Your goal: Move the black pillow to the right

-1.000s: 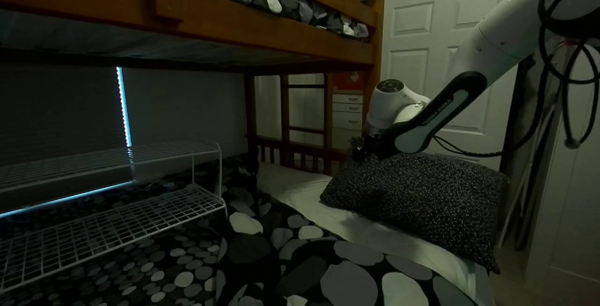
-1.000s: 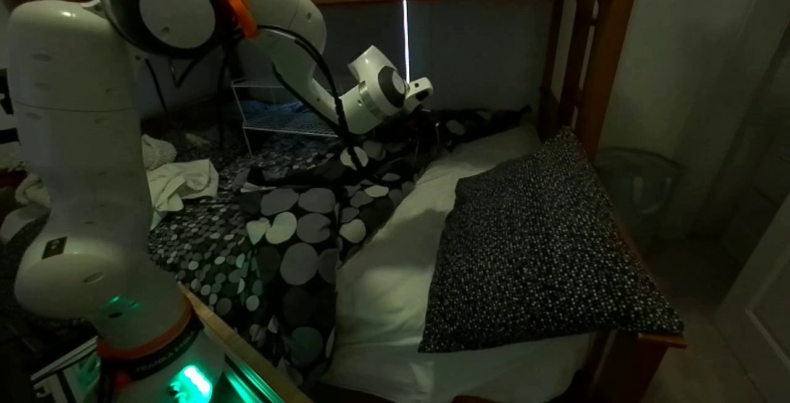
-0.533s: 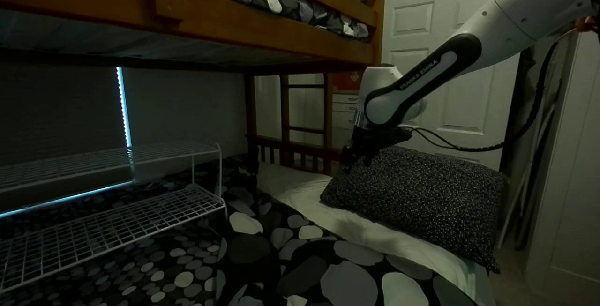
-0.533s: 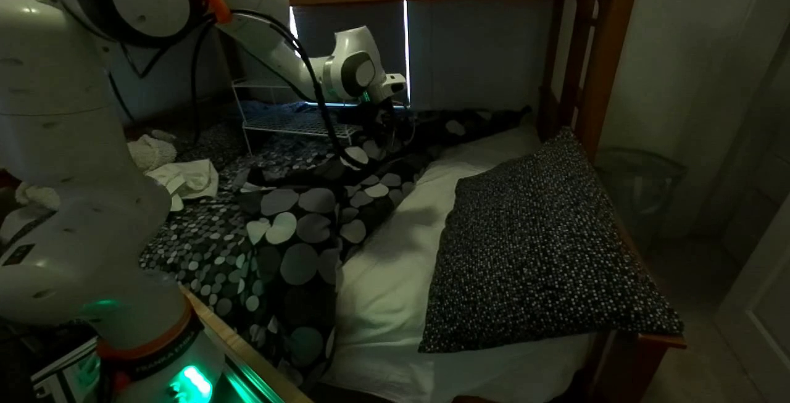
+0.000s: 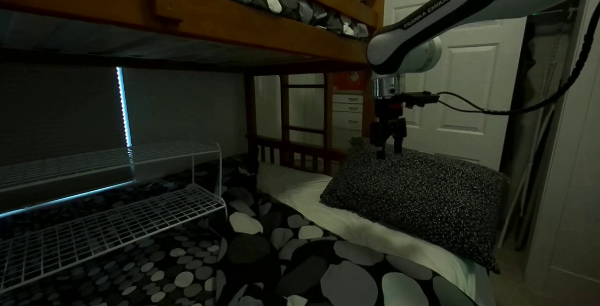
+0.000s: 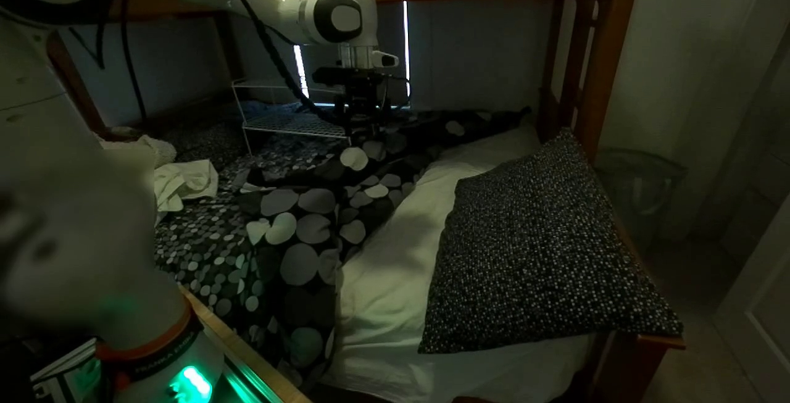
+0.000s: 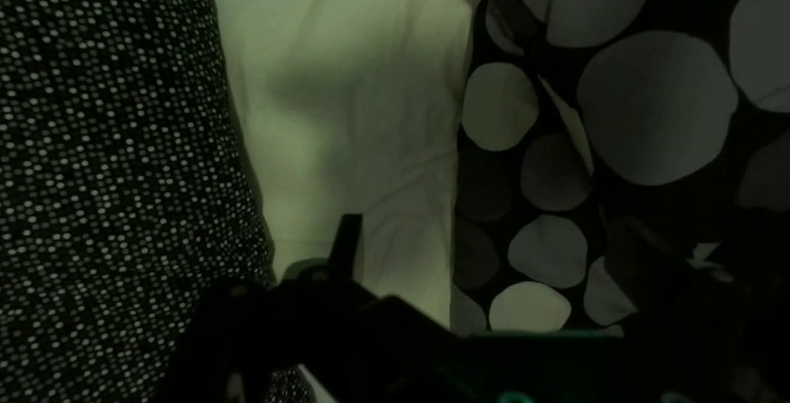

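The black pillow, dark with fine white speckles, lies at the end of the bed in both exterior views (image 5: 422, 198) (image 6: 531, 261). One corner rests up against the wooden bed end. In the wrist view the pillow (image 7: 111, 162) fills the left side. My gripper (image 5: 389, 152) points down and hangs in the air above the bed, apart from the pillow. In an exterior view the gripper (image 6: 362, 128) shows to the left of the pillow, over the bedspread. In the wrist view its fingers (image 7: 494, 221) are spread with nothing between them; the right one is hard to see against dark cloth.
The cream sheet (image 6: 389, 267) lies between pillow and pebble-blotched bedspread (image 6: 299, 261). A white wire rack (image 5: 112, 221) stands on the bed. The wooden upper bunk (image 5: 281, 20) hangs low overhead. White cloth (image 6: 185, 181) lies near the arm's base.
The arm has risen, and my gripper has swung from tilted to pointing straight down, ending higher above the bed. The pillow has not moved.
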Tool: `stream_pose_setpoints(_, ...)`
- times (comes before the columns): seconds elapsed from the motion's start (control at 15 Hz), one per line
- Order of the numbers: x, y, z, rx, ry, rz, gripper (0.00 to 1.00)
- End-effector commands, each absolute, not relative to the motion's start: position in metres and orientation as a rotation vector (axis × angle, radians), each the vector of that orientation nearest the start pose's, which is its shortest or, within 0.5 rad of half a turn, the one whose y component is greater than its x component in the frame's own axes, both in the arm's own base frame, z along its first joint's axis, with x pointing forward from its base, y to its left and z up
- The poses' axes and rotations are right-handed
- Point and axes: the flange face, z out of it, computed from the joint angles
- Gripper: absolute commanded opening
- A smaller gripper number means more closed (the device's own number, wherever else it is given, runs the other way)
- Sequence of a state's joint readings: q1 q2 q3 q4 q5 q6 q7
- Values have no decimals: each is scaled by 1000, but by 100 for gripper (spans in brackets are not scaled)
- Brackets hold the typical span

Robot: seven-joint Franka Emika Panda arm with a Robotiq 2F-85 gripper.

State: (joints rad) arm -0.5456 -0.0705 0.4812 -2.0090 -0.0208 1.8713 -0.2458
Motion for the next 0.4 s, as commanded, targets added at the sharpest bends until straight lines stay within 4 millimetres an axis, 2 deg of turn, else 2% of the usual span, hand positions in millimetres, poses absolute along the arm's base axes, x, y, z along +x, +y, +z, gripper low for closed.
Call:
stream_pose_setpoints(0.0, 528, -31, 478, -3166, -301, 138, 100)
stream_pose_setpoints(0.33, 529, -31, 475, -3159, -312, 150, 100)
